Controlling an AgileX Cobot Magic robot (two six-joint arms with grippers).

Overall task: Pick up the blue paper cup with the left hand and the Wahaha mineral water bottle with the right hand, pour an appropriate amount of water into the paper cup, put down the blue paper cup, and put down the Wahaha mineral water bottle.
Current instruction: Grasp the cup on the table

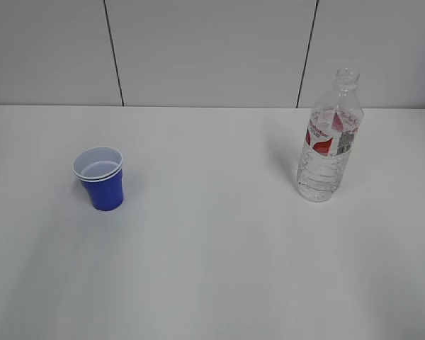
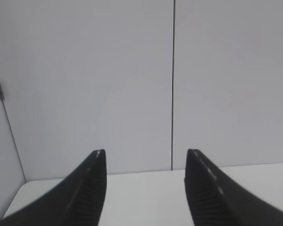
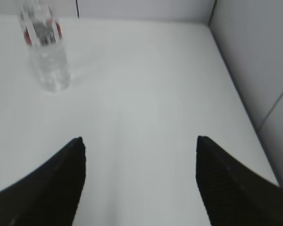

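Note:
The blue paper cup [image 1: 100, 178] stands upright on the left of the white table [image 1: 212, 248], white inside with a doubled rim. The Wahaha mineral water bottle [image 1: 329, 138] stands upright at the right, uncapped, with clear water in its lower body; it also shows in the right wrist view [image 3: 44, 44] at the top left. My left gripper [image 2: 145, 155] is open and empty, facing the wall; the cup is out of that view. My right gripper [image 3: 139, 140] is open and empty, well short of the bottle and to its right. Neither arm shows in the exterior view.
A grey panelled wall [image 1: 212, 49] with dark seams runs behind the table. A side wall [image 3: 259, 61] borders the table's right edge in the right wrist view. The table's far left corner [image 2: 23, 186] shows in the left wrist view.

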